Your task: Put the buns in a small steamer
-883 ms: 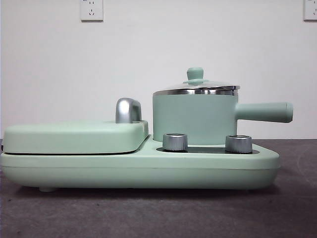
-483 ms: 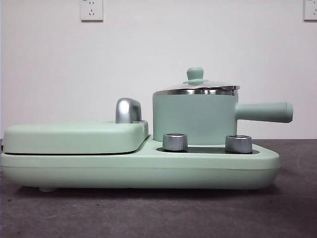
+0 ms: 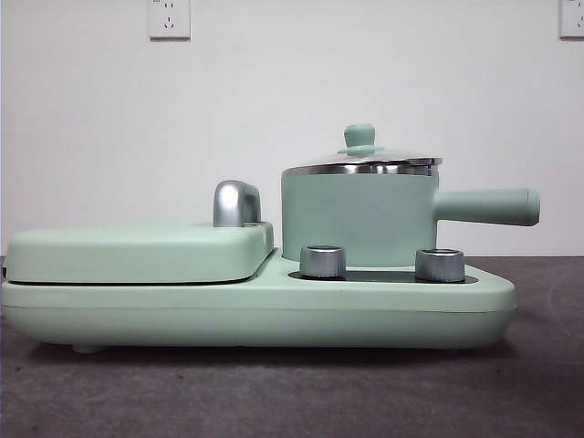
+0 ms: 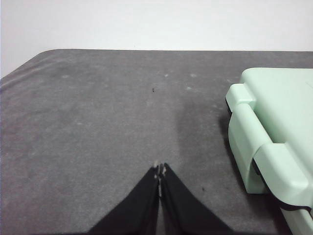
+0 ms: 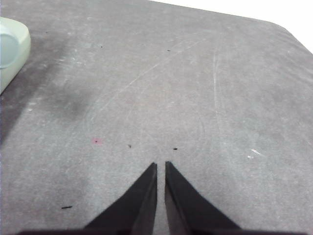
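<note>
Buns — none visible in any view; count zero in sight, though the task calls for them. Where they lie cannot be told from these pictures.

Small steamer (image 3: 358,215) — one, mint-green pot with steel rim, standing on the cooker base (image 3: 255,315) in its right half. Glass lid (image 3: 362,161) seated on the rim, green knob (image 3: 359,137) at 12 o'clock of the pot. Long side handle (image 3: 488,206) points to 3 o'clock in the front view.

Change over the last second: none. Steamer, lid, griddle and dials sit exactly as in the two earlier front pictures, and no arm has entered that view. My reading — the task has not begun; the lid is still on, so it would have to come off before any bun can go in.

Count of the rest:
- griddle plate with flat lid (image 3: 137,252) — one, at 9 o'clock of the steamer, closed
- chrome lid handle (image 3: 235,203) — one, between griddle and pot
- steel dials — two, one (image 3: 322,261) at 7 o'clock of the pot, one (image 3: 440,265) at 5 o'clock
- wall sockets — two, one (image 3: 169,17) upper left, one (image 3: 572,17) cut off at the right edge

Left gripper (image 4: 160,169) — jaws pressed together, holding nothing, above bare grey table (image 4: 98,127); a corner of the green cooker (image 4: 274,132) lies off to one side.

Right gripper (image 5: 161,165) — jaws nearly together with a thin slit between, empty, above scratched table; only a sliver of green casing (image 5: 12,46) shows.
</note>
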